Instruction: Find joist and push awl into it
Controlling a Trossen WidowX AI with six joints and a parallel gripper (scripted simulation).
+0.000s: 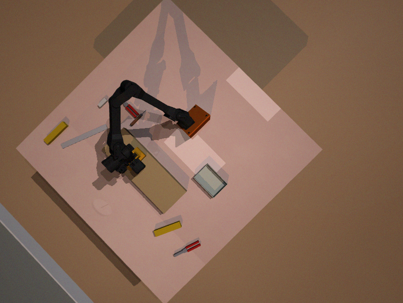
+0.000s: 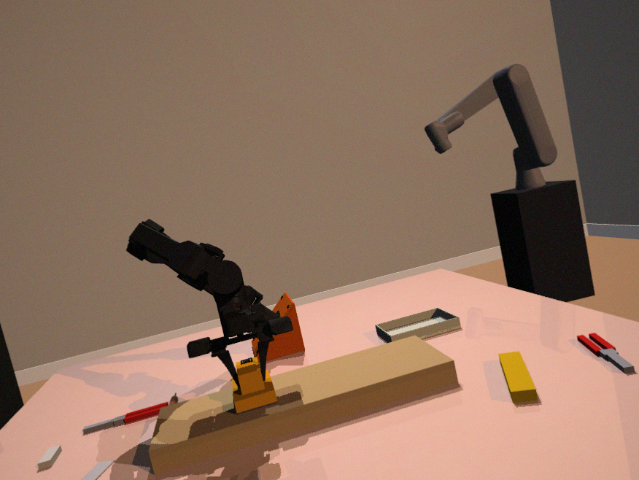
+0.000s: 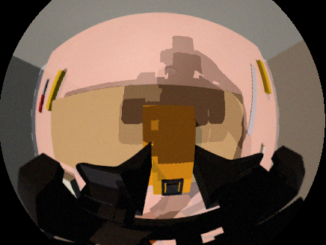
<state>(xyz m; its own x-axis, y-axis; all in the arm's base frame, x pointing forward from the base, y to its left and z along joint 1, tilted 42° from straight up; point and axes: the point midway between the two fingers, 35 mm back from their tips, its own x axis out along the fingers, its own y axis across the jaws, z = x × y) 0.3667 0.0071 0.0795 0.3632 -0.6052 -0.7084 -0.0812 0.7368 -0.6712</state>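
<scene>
The stud finder sat upright on top of the floor panel, toward the end nearer the awl and well apart from the far end by the tray. The gripper had it — fingers part open, about midway, stopped against either side of its upper block.

Progress, approx.: finder picked up and on the panel, so the search step was prob. in hand. Whether the joist had been found, couldn't tell; the small dark window on the finder gave no reading legible at this size. No hole visible in the panel, tho part of it was hidden under finder & arm.

Left to do: finish the search, note the spot, then finder into the tray, which had no tool in it. Awl lay untouched beside the red-handled pliers, off the panel's near end — pliers close enough to foul that grasp, I'd guess. Last, one straight push down, single hole only.
</scene>
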